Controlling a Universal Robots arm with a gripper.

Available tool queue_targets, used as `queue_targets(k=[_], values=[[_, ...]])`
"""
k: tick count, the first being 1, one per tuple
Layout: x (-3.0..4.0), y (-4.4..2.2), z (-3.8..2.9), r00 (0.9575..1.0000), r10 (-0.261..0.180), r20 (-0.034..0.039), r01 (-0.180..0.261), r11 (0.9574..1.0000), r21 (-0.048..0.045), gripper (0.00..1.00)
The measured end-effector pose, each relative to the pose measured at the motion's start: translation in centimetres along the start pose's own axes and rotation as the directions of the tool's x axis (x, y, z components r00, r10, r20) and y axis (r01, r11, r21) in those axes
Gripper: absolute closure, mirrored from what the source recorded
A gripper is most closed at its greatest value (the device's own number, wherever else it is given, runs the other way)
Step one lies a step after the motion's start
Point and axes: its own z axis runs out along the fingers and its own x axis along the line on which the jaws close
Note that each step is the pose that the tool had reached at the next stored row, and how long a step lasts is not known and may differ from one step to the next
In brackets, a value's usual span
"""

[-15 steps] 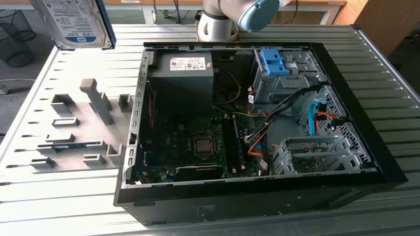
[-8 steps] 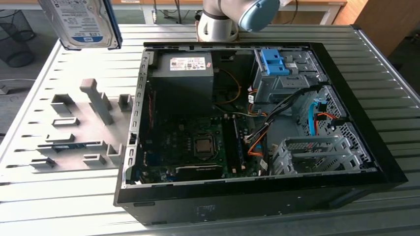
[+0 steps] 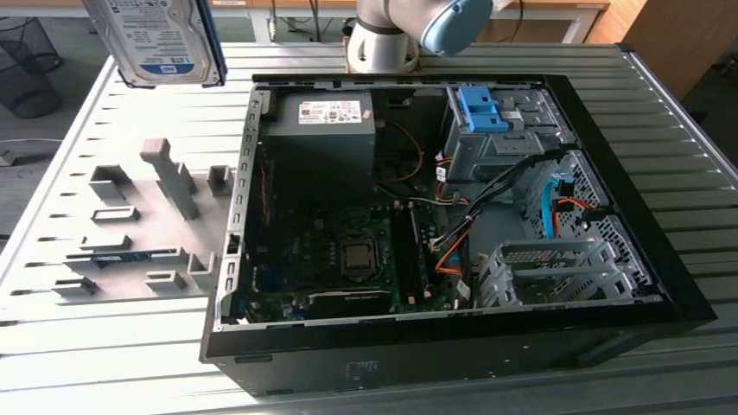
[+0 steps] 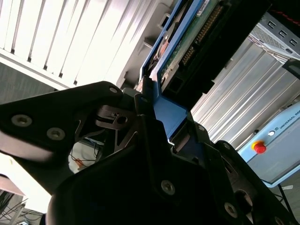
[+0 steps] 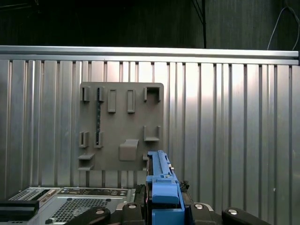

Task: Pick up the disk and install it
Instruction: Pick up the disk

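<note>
Carry step. My gripper (image 4: 161,112) is pinched on the blue frame of the disk (image 3: 155,43). The disk hangs upright in the air at the exterior view's far left, above the grey holder plate (image 3: 138,225) and well apart from the open case (image 3: 461,216). Judged: pick-up done, install not yet. The disk carries a white-and-blue label and the power supply (image 3: 328,117) a white sticker; print not transcribed.

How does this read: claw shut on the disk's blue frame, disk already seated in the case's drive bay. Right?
Not seated. The exterior view shows the disk held up in the air outside the computer case, at that view's upper left. The claw is shut on its blue frame, as you said.
</note>
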Motion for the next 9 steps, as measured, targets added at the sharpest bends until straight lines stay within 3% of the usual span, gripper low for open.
queue_targets(k=[9], values=[[-0.01,-1.41,-0.01,1.0000,0.000,0.0000,0.000,1.0000,0.0000,0.63]])
